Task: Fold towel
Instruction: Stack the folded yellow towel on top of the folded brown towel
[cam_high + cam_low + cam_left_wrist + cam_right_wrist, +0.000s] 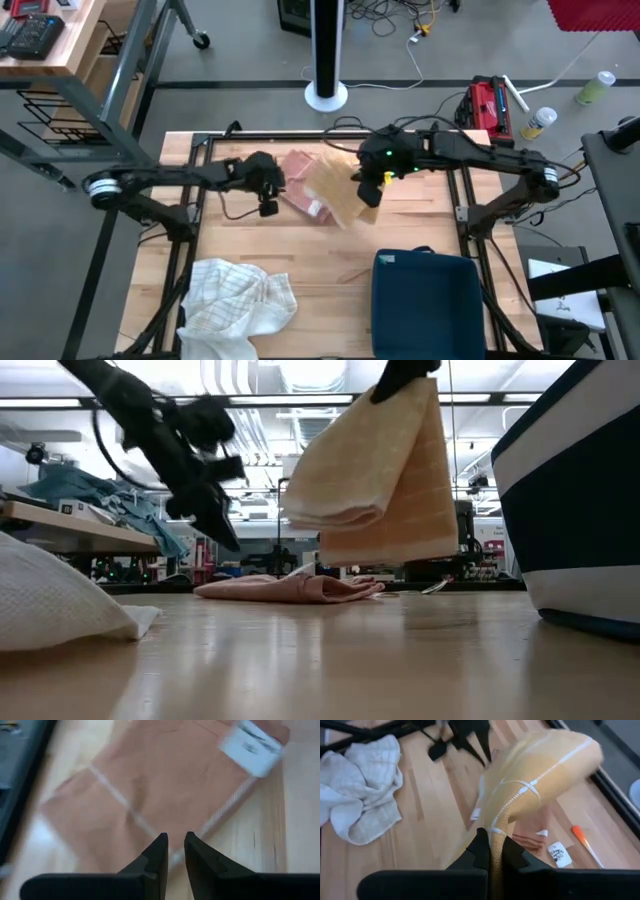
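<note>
A folded tan towel (380, 470) with pale stripes hangs in the air over the table's far middle, and my right gripper (492, 847) is shut on its top. A pink towel (303, 192) lies flat on the table beside and under it, a white tag (250, 747) at one end. My left gripper (175, 845) hovers above the pink towel's left part, clear of the tabletop in the low view. Its fingers stand a narrow gap apart with nothing between them. My right gripper pinches the tan towel's top fold (496, 827) between its two fingers, which slant down from the table's right. Several layers hang slack below the fingers (405, 380). The towel's lower edge (390, 558) is clear of the table.
A crumpled white checked towel (235, 300) lies at the near left corner. A dark blue bin (425, 300) stands at the near right. Bare wood shows between them. An orange pen (587, 845) lies near the far edge, inside the black frame (300, 135) that rims the table.
</note>
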Available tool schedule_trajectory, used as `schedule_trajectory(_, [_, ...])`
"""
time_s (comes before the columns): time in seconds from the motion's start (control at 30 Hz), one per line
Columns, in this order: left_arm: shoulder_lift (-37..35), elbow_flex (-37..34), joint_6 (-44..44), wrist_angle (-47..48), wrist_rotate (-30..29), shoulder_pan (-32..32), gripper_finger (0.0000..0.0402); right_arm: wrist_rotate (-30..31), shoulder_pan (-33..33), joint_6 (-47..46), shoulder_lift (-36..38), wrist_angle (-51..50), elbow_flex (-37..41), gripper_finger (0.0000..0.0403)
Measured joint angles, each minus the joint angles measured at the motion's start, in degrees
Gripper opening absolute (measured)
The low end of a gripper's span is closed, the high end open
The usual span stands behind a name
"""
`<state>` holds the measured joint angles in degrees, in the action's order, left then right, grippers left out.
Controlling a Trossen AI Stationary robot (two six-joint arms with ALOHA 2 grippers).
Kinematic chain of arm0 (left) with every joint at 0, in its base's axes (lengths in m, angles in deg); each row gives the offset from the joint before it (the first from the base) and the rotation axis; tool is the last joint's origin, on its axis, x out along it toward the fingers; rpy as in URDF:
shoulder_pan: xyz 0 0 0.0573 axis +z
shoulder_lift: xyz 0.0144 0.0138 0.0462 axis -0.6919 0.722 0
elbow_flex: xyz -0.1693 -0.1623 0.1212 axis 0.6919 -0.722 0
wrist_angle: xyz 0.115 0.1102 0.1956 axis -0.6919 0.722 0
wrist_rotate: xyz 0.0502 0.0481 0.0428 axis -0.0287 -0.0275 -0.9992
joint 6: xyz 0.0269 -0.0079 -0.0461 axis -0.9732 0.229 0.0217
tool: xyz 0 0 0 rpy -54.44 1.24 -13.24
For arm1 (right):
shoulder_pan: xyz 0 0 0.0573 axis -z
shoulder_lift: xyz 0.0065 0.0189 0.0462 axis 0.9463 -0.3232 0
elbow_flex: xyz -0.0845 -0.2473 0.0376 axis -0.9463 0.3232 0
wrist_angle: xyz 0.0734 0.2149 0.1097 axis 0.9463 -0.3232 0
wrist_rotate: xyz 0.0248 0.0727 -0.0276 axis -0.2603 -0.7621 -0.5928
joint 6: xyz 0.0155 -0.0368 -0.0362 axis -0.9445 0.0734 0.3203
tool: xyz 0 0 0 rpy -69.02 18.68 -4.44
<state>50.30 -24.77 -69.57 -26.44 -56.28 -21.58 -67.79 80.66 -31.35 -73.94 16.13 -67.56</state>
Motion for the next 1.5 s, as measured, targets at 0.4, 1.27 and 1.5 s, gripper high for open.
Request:
schedule_trajectory(0.4, [18.2, 8.9, 11.5, 9.7, 1.9, 0.4, 0.0070, 1.9, 0.5, -0.1, 1.7, -2.1, 0.0, 0.0000])
schedule_trajectory(1.27, [-0.9, 9.0, 40.1, 12.8, 7.9, -16.7, 0.0018, 2.8, 0.4, -5.0, -0.4, 11.8, -2.6, 0.0000])
schedule_trajectory(1.5, [-23.0, 6.8, 39.7, 23.1, -10.4, -16.9, 0.0007, 0.6, 0.1, -7.1, -8.1, 23.7, -2.6, 0.0000])
